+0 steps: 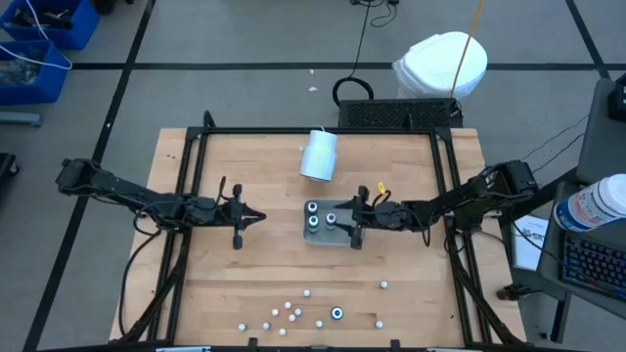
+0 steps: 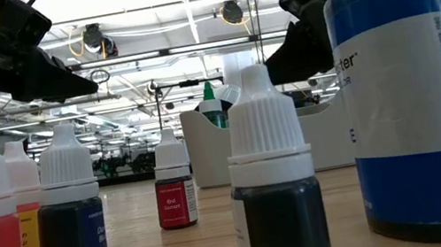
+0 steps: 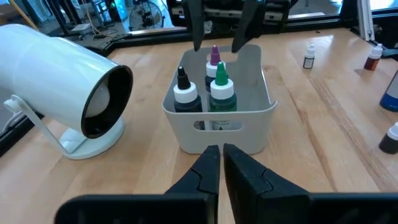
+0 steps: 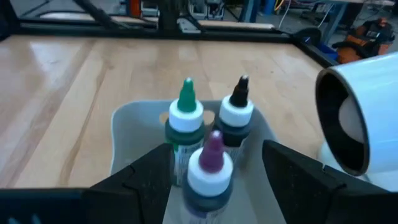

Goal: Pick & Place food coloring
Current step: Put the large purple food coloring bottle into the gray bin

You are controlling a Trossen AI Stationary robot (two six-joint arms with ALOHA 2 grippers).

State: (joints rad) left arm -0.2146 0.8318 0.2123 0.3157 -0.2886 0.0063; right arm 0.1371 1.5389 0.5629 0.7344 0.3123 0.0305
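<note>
Three bottles (image 3: 211, 87) stood in the tray (image 3: 186, 127); right gripper (image 4: 211, 165) spread wide around one, left gripper (image 3: 219, 158) nearly closed, empty.

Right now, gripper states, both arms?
Left gripper: closed, holding nothing, short of the tray.
Right gripper: open over the tray, fingers either side of the purple-tipped bottle, not gripping it.

Straight down from above on the whole light wooden table (image 1: 264, 196). Level at tabletop height, very close to small white-capped dropper bottles (image 2: 273, 177). From each wrist, facing one another across the pale grey rectangular tray (image 3: 217, 118), seen close in both, beside a white cylinder (image 3: 59, 81).
</note>
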